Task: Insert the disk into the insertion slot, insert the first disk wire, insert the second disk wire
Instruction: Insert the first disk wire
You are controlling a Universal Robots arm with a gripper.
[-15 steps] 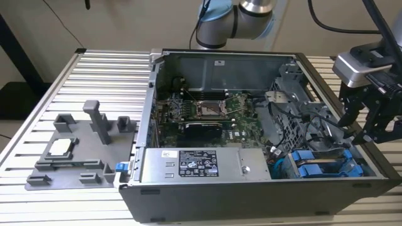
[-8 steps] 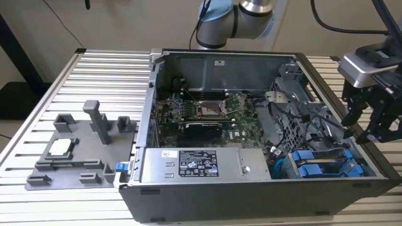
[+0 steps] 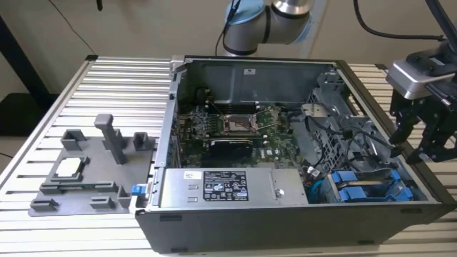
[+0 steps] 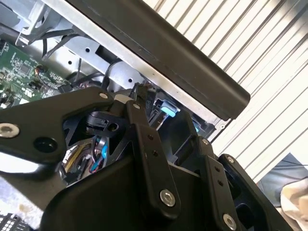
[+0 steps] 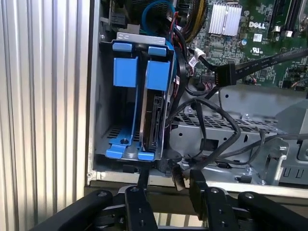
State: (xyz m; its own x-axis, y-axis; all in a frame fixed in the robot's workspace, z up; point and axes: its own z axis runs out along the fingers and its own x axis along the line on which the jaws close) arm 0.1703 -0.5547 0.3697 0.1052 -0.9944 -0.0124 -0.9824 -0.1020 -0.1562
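Note:
The disk point(image 5: 150, 118) stands on edge inside the insertion slot point(image 5: 105, 91) of the grey drive cage, its blue carrier end point(image 5: 158, 74) showing beside another blue-ended carrier point(image 5: 125, 72). In the exterior view the cage with its blue ends point(image 3: 357, 186) sits at the case's near right corner. My gripper point(image 3: 412, 145) hangs over the case's right wall, just outside the cage. It is open, and its black fingers point(image 5: 140, 192) straddle a loose black wire end point(image 5: 177, 179) without clamping it. A second black wire ends in a wide connector point(image 5: 225, 73) over the motherboard.
Tangled black cables point(image 5: 211, 125) run across the grey bracket beside the cage. The silver power-supply box point(image 3: 225, 187) sits at the exterior view's left of the cage. A grey fixture plate point(image 3: 85, 171) lies on the slatted table point(image 3: 121, 91). The black case wall point(image 4: 192, 62) runs close by the fingers.

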